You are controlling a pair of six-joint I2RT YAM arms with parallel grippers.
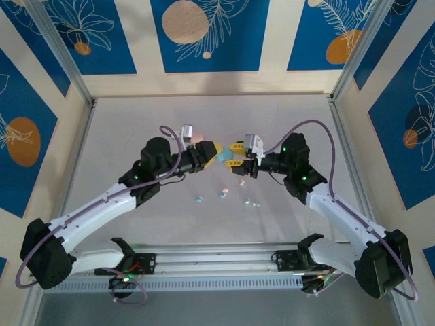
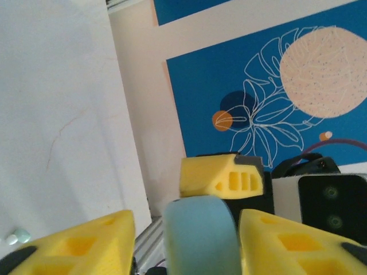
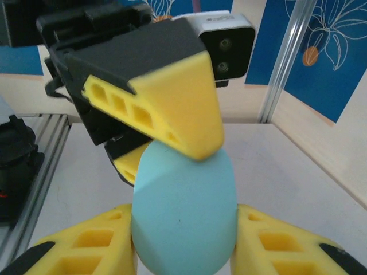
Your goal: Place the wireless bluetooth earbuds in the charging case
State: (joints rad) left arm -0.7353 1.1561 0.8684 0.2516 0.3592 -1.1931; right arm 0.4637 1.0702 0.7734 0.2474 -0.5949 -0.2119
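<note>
From above, the two arms meet over the middle of the table (image 1: 136, 129). The light blue charging case (image 1: 224, 157) hangs between the left gripper (image 1: 215, 151) and the right gripper (image 1: 235, 155), clear of the surface. The earbuds (image 1: 222, 194) lie scattered on the table just nearer the bases, well below the case; none appears to be in it. A small pink object (image 1: 197, 138) sits by the left wrist, too small to identify.

In the left wrist view, the case (image 2: 200, 240) stands between the left pincer's yellow fingers (image 2: 298, 246). One finger touches it and the other shows a dark gap, so these jaws look part open around the case, not clamped. A finger of the right gripper (image 2: 221, 177) shows just behind. One pale mint bud (image 2: 17, 236) lies on the table at the lower left.

In the right wrist view, the case (image 3: 183, 229) sits upright between the right pincer's two fingers (image 3: 86, 246), both flush against its sides, which reads as a grip on it. A finger of the left pincer (image 3: 166, 97) rests on the case's top.

The step looks like a handover of the case from one pincer to the other. To do it well, the right hold should be firm and centred on the rounded sides before the left jaws draw clear, since the egg shape could squirt out. The left should back away straight, without dragging the top. Whether the lid is open cannot be told — that matters before any bud goes in.
</note>
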